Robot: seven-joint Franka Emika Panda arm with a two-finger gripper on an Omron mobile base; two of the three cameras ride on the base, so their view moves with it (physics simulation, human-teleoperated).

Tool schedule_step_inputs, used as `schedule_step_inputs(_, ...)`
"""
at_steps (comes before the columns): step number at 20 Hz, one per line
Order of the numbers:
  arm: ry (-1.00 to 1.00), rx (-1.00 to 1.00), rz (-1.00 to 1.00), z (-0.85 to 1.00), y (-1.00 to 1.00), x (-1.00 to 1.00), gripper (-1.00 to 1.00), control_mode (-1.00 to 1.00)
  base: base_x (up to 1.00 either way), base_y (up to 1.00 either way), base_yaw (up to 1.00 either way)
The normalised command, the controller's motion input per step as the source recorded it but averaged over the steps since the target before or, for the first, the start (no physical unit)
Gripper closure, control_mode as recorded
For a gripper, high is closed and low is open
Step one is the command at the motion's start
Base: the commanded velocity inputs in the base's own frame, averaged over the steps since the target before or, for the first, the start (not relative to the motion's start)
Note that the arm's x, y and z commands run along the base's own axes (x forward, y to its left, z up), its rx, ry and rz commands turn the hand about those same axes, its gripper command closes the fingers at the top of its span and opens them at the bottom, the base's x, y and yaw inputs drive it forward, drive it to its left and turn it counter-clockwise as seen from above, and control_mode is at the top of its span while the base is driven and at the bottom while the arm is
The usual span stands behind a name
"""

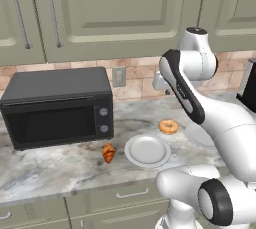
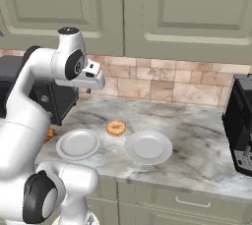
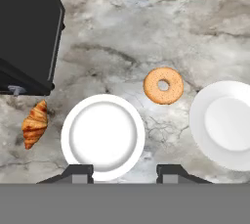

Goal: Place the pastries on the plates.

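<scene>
From above, the hand view lays the things out left to right on the grey-veined marble worktop [image 3: 122, 27]: the black microwave [image 3: 27, 27] at ten o'clock, the ridged orange-brown croissant [image 3: 34, 124] lying bare on the stone at nine o'clock of the left plate [image 3: 102, 136], then the golden ring doughnut [image 3: 163, 85] at about one o'clock of that plate and apart from its rim, then the right plate [image 3: 224, 124] cut by the picture's edge. Both plates are round, smooth, white-grey, with a raised rim, and carry nothing. The claw [image 3: 124, 174] hangs high over the near edge of the left plate, its dark tips spread wide apart and holding nothing. The left base view adds the microwave's door and two knobs, a wall socket [image 1: 118, 76] on the brick backsplash, and pale green cabinets with bar handles. The right base view adds a black appliance [image 2: 240, 126] at three o'clock, well apart from the plates.
</scene>
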Motion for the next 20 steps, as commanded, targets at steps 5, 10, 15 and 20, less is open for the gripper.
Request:
schedule_step_inputs(5, 0.01, 0.0, 0.0, -0.06, 0.02, -0.05, -1.0, -1.0, 0.0, 0.0, 0.0)
schedule_step_inputs(10, -0.01, 0.0, -0.1, -0.19, 0.41, 0.0, -1.0, -1.0, 0.0, 0.0, 0.0)
schedule_step_inputs(15, -0.02, 0.0, -0.12, -0.35, 0.6, 0.0, -1.0, -1.0, 0.0, 0.0, 0.0)
schedule_step_inputs(20, 0.0, -0.01, -0.08, -0.59, 0.6, 0.0, -1.0, -1.0, 0.0, 0.0, 0.0)
